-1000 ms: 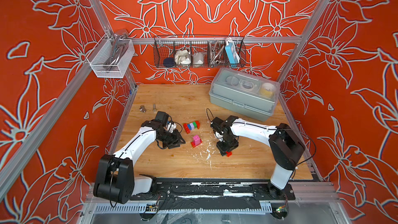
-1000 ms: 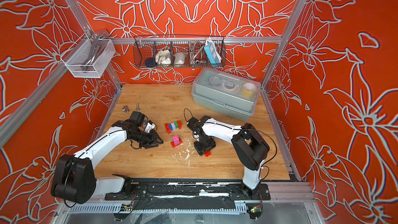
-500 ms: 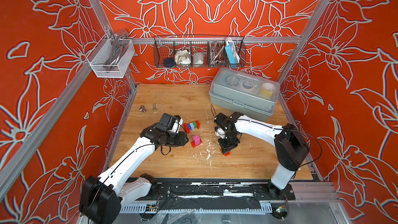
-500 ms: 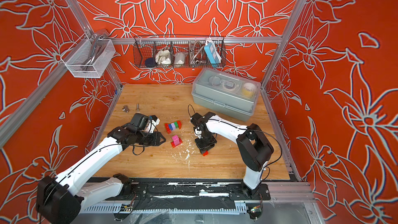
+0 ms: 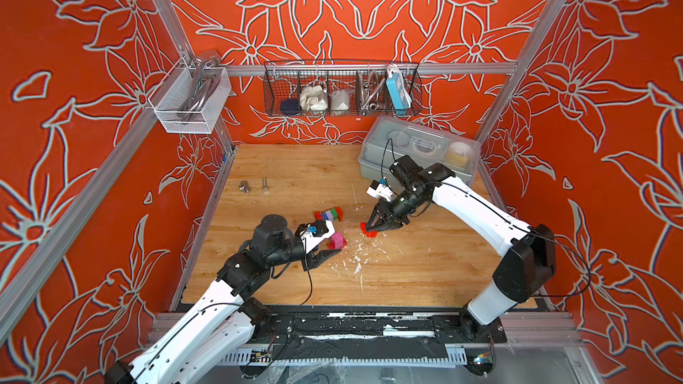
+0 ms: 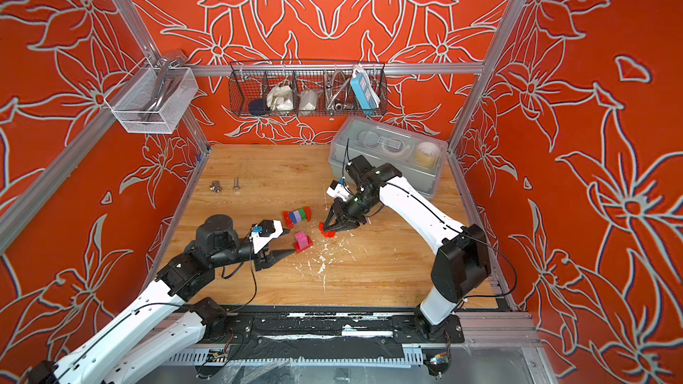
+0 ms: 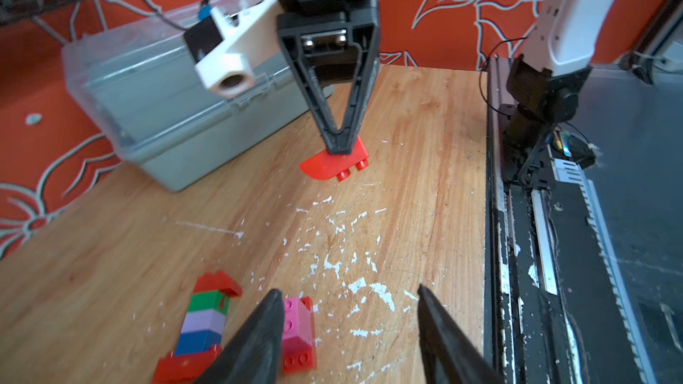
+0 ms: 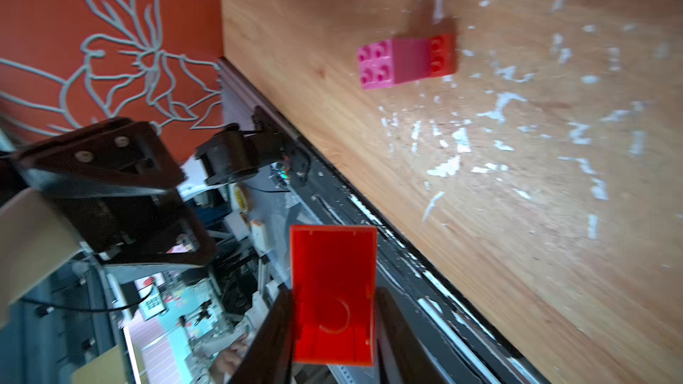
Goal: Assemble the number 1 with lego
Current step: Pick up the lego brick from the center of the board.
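A row of joined lego (image 5: 328, 214) (image 6: 296, 215) (image 7: 205, 323), red, blue, lilac, green and red, lies on the wooden table. Beside it rests a pink block with a red brick under it (image 5: 338, 241) (image 6: 303, 241) (image 8: 403, 59). My left gripper (image 7: 347, 289) (image 6: 289, 242) is open; the pink block (image 7: 297, 326) sits well below its fingers (image 7: 266, 323). My right gripper (image 5: 369, 229) (image 6: 327, 229) (image 8: 334, 295) is shut on a red brick (image 7: 334, 164) (image 8: 332, 253), held tilted well above the table, its hollow underside facing the wrist camera.
A grey lidded box (image 5: 417, 156) stands at the back right, just behind the right arm. Two metal bolts (image 5: 245, 187) (image 5: 264, 183) lie at the back left. A wire basket (image 5: 342, 90) hangs on the back wall. White flecks (image 5: 356, 258) mark the wood.
My right gripper shut on the red brick, lifted it and carried it back and to the left. The left arm swung right to the pink block and its jaws opened wider.
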`<state>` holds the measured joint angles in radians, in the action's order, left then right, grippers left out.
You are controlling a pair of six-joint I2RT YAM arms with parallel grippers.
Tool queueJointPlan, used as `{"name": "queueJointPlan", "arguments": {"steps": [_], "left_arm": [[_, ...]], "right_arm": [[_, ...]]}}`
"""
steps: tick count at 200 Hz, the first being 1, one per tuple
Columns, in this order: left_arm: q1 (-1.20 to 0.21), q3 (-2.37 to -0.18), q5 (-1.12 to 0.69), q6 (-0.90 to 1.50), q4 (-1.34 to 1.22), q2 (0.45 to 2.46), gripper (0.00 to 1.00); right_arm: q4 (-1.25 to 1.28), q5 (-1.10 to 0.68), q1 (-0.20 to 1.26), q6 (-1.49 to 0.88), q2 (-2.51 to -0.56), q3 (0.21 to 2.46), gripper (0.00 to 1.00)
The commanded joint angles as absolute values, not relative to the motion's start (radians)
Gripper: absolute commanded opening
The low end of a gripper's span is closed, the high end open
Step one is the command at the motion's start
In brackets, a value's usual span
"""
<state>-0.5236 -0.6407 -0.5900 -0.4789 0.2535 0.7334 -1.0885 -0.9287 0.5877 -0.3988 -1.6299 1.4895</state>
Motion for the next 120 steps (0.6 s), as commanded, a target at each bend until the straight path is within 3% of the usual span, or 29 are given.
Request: {"name": "queueJointPlan", "arguments": {"steps": [1,36,120], "left_arm": [[-0.526,-0.698,-0.726,-0.663,0.258,0.807,0.61],[-0.526,-0.757,-0.72,-0.788,0.292,0.907,0.71],[-0.526,-0.806,-0.689,-0.844,0.183,1.03,0.76]], "right_arm": [[-1.071,-1.109,0.588,-0.385,-1.633,1.504,0.22],[-1.188,-1.126,0.588,-0.253,-1.667,1.551,0.21],[-1.24,-1.154,0.595,-0.19,-1.683,1.539,0.19]]}}
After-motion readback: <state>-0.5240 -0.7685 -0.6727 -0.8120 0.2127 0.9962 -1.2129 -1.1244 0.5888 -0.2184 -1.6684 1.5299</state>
